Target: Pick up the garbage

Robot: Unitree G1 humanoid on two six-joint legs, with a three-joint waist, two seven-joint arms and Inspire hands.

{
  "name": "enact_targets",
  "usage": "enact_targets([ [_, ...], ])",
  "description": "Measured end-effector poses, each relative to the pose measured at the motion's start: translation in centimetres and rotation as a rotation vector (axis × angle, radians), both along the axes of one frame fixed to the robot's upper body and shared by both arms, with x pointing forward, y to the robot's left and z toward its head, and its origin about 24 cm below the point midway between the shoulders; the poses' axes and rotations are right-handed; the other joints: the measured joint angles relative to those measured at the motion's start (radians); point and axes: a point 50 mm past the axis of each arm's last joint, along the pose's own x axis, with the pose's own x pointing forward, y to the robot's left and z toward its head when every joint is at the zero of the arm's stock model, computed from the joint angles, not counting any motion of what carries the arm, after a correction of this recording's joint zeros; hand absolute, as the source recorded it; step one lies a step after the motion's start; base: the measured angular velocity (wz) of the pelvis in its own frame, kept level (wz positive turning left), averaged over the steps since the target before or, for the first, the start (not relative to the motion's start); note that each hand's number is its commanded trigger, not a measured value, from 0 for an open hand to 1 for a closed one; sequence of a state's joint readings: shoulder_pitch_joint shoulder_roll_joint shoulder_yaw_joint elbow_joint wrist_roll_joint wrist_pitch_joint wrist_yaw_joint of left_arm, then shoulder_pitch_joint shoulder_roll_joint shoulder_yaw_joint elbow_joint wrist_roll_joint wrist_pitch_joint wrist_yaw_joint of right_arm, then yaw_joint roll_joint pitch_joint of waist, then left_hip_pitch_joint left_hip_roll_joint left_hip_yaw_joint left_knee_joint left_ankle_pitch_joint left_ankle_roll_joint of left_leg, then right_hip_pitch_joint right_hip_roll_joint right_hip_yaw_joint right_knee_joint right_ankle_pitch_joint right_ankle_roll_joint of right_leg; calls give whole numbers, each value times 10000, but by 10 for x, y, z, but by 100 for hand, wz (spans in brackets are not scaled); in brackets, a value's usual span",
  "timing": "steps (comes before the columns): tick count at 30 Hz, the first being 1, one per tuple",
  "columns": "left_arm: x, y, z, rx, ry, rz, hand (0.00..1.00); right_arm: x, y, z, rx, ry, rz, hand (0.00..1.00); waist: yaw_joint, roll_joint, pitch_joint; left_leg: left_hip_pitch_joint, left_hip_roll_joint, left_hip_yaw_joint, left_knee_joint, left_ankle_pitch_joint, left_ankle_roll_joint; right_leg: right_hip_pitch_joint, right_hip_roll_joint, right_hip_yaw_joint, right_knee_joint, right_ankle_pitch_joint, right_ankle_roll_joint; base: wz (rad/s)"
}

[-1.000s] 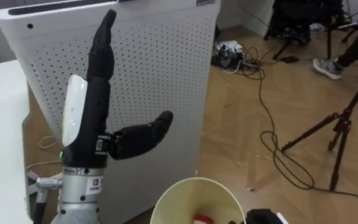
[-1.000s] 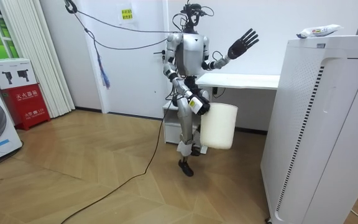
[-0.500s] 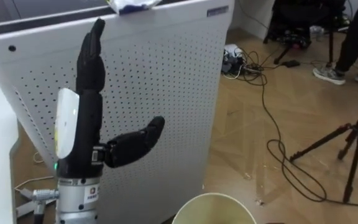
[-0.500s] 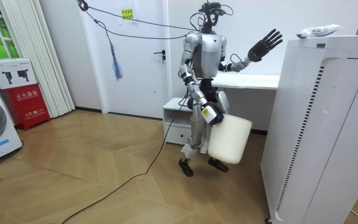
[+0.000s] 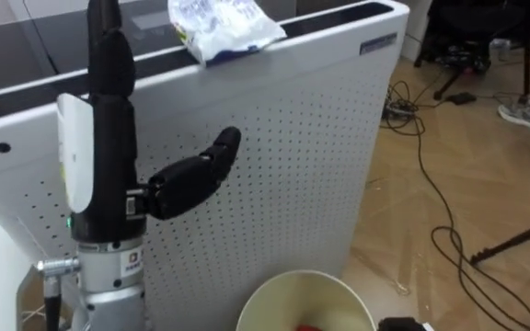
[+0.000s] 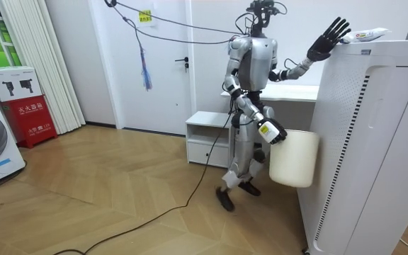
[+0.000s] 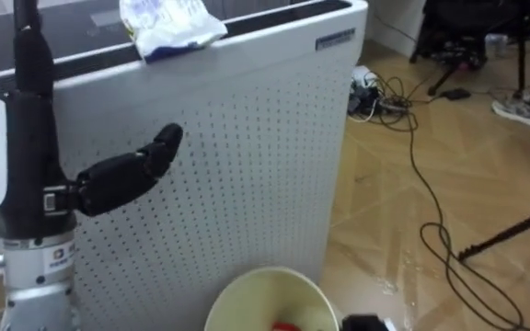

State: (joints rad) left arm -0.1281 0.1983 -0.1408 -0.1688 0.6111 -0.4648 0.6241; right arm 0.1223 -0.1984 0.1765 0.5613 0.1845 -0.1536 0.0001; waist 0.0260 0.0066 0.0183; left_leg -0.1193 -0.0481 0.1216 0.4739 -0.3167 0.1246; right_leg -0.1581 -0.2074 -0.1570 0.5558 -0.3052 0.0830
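Note:
A crumpled white and blue wrapper [image 5: 221,26] lies on top of a tall white perforated appliance [image 5: 283,138]. My left hand [image 5: 109,138] is raised upright in front of the appliance, open, fingers straight and thumb out to the side; it sits left of and below the wrapper, apart from it. In the room view this hand [image 6: 329,37] is just short of the wrapper [image 6: 363,34]. A cream bucket [image 5: 306,274] hangs low at my right side with something red [image 5: 309,326] inside. My right hand [image 6: 271,132] is shut on the bucket's rim.
I stand right before the appliance, a white desk [image 6: 289,92] and low white cabinet [image 6: 207,134] behind me. Cables [image 5: 431,184] run over the wooden floor to the right, with a tripod leg [image 5: 513,244] and a person's shoe [image 5: 527,112] beyond.
I have walked up to the appliance with the bucket. Its top and the wrapper have come into view, and my raised left hand now reaches near the top edge.

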Motion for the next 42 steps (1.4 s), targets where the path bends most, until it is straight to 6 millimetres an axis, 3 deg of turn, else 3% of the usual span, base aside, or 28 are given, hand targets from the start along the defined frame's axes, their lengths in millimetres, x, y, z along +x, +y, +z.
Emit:
enact_targets([
  [1,-1,-1,-1,178,-114,108,0,0,-1,0,-38,20,11,100,-7,14,5,115,-11,-171,-72,-26,-93,92,229,192,-754,662,198,34],
  [5,-4,3,4,867,-535,553,0,-2,-1,-1,-83,85,57,100,113,30,-28,473,122,-469,-797,275,-455,639,607,92,-1631,837,9,16],
  [13,-8,2,13,1199,-1048,980,0,-2,0,-1,89,147,521,100,239,47,-53,952,425,-620,-1575,504,-788,1202,1047,-125,-2571,1086,-262,-1],
  [21,-13,1,17,2478,-1510,1503,0,-2,0,-1,-322,245,1179,100,383,77,-75,1160,499,-825,-1749,551,-852,1633,1151,-389,-3016,1148,-317,8],
  [32,-12,0,15,3140,-1388,1687,0,0,1,3,-345,94,1660,100,347,198,-152,1482,522,-738,-2016,589,-907,1793,1173,-345,-3037,1149,-319,-1],
  [42,-9,5,7,4971,-887,2132,0,1,2,4,-374,186,2237,100,-70,390,-136,1496,530,-712,-2086,632,-912,1846,1202,-351,-3183,1214,-342,0],
])
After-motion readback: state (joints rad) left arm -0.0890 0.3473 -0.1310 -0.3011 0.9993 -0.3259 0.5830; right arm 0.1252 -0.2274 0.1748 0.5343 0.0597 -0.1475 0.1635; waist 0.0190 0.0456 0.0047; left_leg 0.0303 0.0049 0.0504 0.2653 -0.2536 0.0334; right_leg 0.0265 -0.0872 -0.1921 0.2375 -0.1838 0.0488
